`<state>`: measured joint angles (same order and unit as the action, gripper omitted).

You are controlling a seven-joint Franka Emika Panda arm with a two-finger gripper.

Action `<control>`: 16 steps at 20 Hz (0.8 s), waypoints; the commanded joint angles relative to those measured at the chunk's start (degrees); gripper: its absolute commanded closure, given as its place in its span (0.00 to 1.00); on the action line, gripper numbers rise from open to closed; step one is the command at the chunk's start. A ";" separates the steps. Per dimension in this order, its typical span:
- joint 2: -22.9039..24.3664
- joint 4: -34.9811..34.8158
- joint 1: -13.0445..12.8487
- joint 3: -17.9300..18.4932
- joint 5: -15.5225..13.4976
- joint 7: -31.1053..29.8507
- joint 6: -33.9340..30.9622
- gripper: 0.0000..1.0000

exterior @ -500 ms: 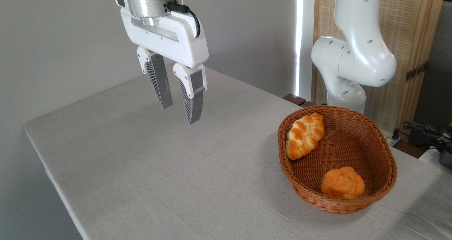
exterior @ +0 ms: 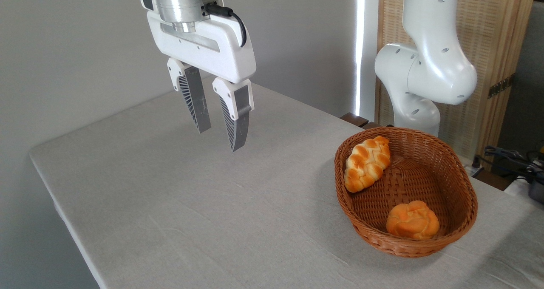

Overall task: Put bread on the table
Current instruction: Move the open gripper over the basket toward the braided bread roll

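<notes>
bread [exterior: 367,164] in basket [exterior: 425,242], gripper [exterior: 219,141] left

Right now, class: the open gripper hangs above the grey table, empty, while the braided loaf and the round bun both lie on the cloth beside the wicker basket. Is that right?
Not quite. The braided loaf and the round bun lie inside the wicker basket, not on the cloth beside it, as the camera view shows. The rest holds: the open gripper hangs above the grey table, empty.

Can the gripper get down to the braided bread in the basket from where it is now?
Probably yes. The gripper hangs open and empty above the table, left of the basket. The bread lies uncovered against the basket's far-left wall, apart from the round bun.
</notes>
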<state>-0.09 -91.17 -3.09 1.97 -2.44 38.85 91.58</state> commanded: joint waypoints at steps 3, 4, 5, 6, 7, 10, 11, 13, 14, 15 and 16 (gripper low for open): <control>0.52 0.47 -0.51 0.32 0.60 0.08 -1.93 0.00; 0.87 -0.31 -0.51 0.32 0.60 0.08 -1.41 0.00; 2.36 -2.15 -0.51 0.40 0.60 0.08 -1.14 0.00; 4.37 -4.69 -0.51 0.49 0.42 0.17 -0.79 0.00; 6.57 -7.68 -0.51 0.93 -0.02 0.69 -0.35 0.00; 14.12 -17.69 -1.03 1.63 -0.11 5.00 3.16 0.00; 16.32 -20.77 -1.73 1.63 -0.11 5.01 3.69 0.00; 21.33 -27.71 -4.71 2.68 -0.11 4.92 3.70 0.00; 23.79 -31.40 -6.47 3.21 -0.02 4.92 3.70 0.00; 26.08 -34.22 -7.53 4.78 -0.02 4.92 3.70 0.00; 27.84 -36.16 -8.41 6.97 -0.02 4.83 3.70 0.00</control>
<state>19.09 -116.35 -7.15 3.69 -2.45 43.11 92.48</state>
